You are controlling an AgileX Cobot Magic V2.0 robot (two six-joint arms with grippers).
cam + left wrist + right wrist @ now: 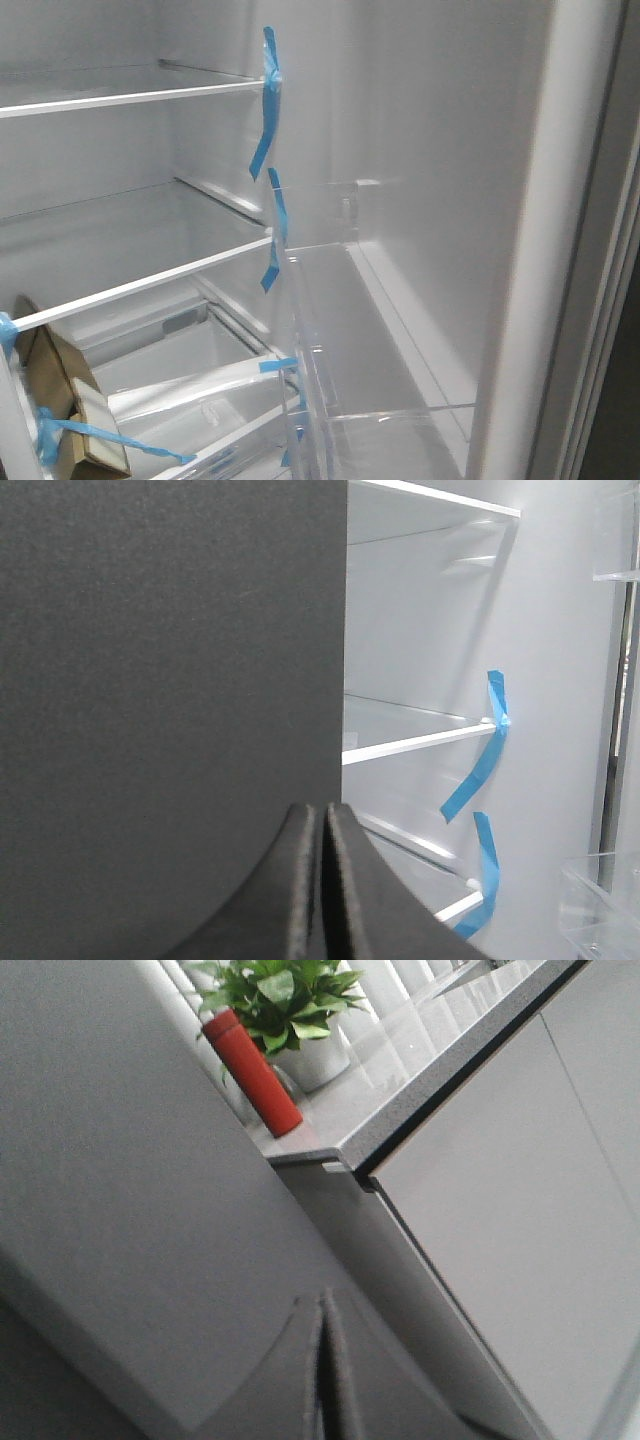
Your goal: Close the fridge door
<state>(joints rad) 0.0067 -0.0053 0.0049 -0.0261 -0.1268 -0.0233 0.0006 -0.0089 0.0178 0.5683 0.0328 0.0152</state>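
Fridge door (420,200) standing open at right, bins showing. Left gripper (325,880) & right gripper (322,1380) both pinched closed, holding nothing. Push step pending; next needs steady shove inward.

Soft, even white light fills the fridge interior (420,150) in the front view, with faint shadows under the shelves (130,97) and the whole picture slightly blurred. In the left wrist view the dark door (160,680) looks grainy. In the right wrist view, glare washes the countertop (440,1030) toward 1 o'clock.
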